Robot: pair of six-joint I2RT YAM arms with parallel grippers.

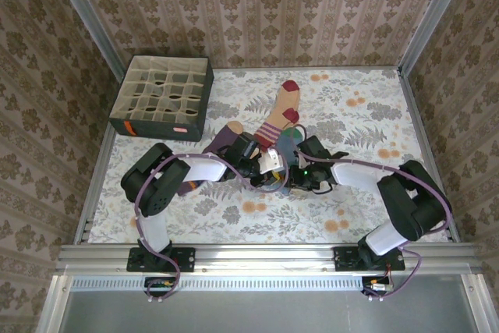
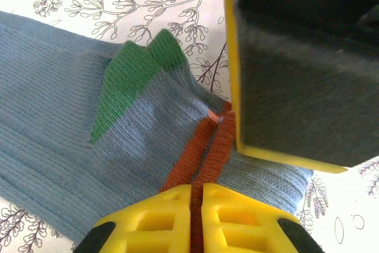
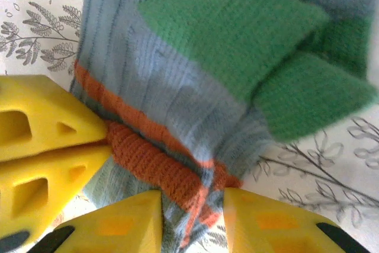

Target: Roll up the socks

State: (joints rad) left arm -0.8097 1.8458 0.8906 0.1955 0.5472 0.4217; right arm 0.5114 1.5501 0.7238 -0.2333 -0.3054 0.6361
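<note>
Left pincer [image 2: 196, 192] is shut tight on the orange cuff [image 2: 208, 143] of the blue-grey sock [image 2: 53, 111], jaws meeting w/ only the knit btwn them. Right pincer [image 3: 192, 208] sits just beside it, jaws a little apart w/ the same cuff bunched in the gap; can't tell if it's really pinching or only straddling. The sock lies on the desk [image 1: 366, 115], right of the box [image 1: 162, 95] and nearer the arm bases, w/ its green heel [image 2: 136, 72] bunched on the body close to the cuff. From that, the step in hand looks like starting or tightening the roll at the cuff end. To do it well: get both pincers biting the full cuff thickness, not one layer. Hold them level w/ each other so the roll doesn't go cone-shaped. Turn together, low to the desk, w/ slight tension. The knit is stretchy, so a shallow bite prob. slips. Peach sock [image 1: 282, 111] and purple sock [image 1: 222, 139], also right of the box, lie close by, so avoid snagging them.
</note>
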